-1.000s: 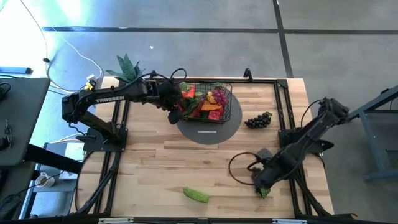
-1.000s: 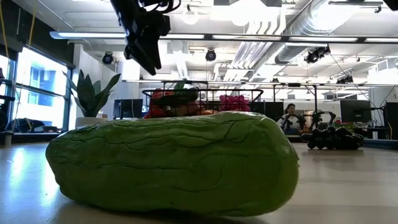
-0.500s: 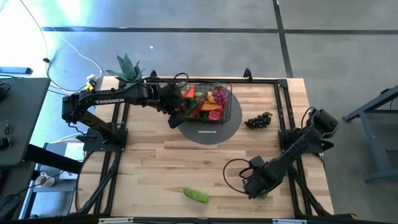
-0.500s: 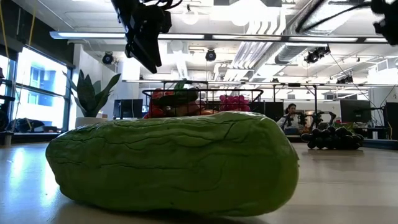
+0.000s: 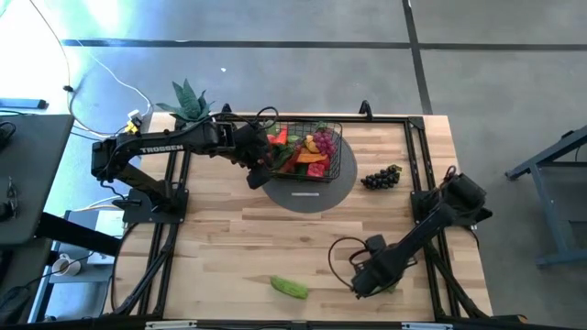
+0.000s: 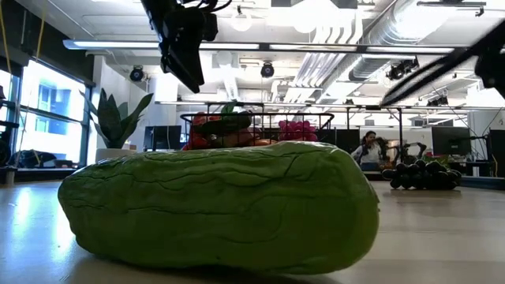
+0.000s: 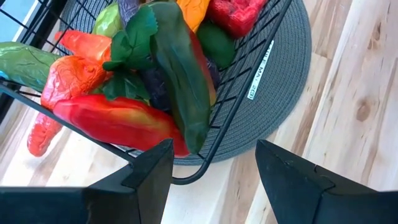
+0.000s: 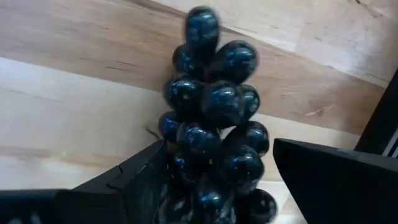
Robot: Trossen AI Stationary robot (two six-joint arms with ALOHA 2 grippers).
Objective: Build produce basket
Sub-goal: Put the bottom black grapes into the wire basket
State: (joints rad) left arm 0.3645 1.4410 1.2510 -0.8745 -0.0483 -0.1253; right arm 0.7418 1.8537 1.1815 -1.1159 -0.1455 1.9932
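Over the near left corner of the basket (image 5: 337,158), filled with produce (image 5: 307,151), the left gripper (image 5: 258,174) hangs with fingers apart and empty. Near the table's front right, the right gripper (image 5: 363,279) holds its open fingers around a bunch of dark grapes (image 8: 211,99). A cucumber (image 5: 290,287) lies at the front edge. A second grape bunch (image 5: 381,177) lies beside the mat (image 5: 307,197).

Black wire basket (image 5: 337,151) sits upright at the table's far middle, piled with red, orange and green peppers (image 7: 118,121) and pink grapes (image 6: 296,128). Dark grapes (image 5: 381,177) lie just beside it. A green cucumber (image 5: 290,287) lies alone near the front edge.
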